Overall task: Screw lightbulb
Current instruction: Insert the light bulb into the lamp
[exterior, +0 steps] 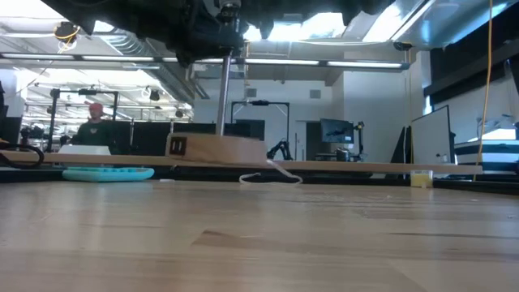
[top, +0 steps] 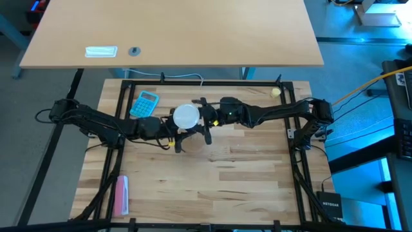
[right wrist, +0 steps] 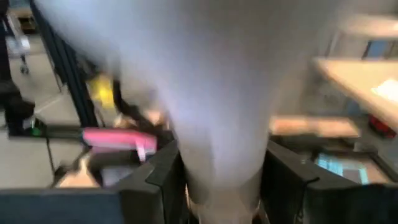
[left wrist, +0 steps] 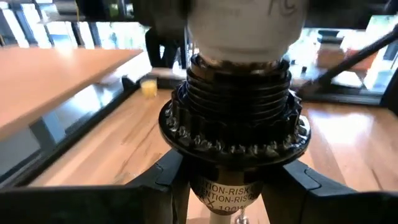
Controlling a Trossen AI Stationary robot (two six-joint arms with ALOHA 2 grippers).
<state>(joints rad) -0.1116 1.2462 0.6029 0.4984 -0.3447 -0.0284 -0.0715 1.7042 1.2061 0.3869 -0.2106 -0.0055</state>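
The white lightbulb [top: 186, 116] stands dome up in the middle of the table, between both arms. Its base sits in a black ribbed socket [left wrist: 233, 118]. In the low view a metal rod [exterior: 223, 89] runs from the socket down to a round wooden disc [exterior: 215, 148]. The disc seems to hang just clear of the table. My left gripper [top: 170, 127] comes from the table's left and is shut on the socket. My right gripper [top: 205, 120] comes from the right and is shut on the bulb [right wrist: 205, 93]. My left gripper pinches the socket's smooth lower barrel with the printed label [left wrist: 230, 194], below the ribbed collar, between its two fingers [left wrist: 163, 180]. The fingers reach in about level from the table's left. The socket stands upright in the hold, bulb on top. My right gripper pinches the bulb's narrow tapering neck [right wrist: 221, 177] between its two fingers [right wrist: 163, 180]. The fingers reach in about level from the table's right. The bulb stands upright, its base in the socket.
A teal calculator [top: 145, 103] lies just beyond the left gripper. A small yellowish flat-topped object sits at the far right and a pink object [top: 121, 193] at the near left. A black frame [top: 122, 116] rims the table. Open wood lies nearer than the arms.
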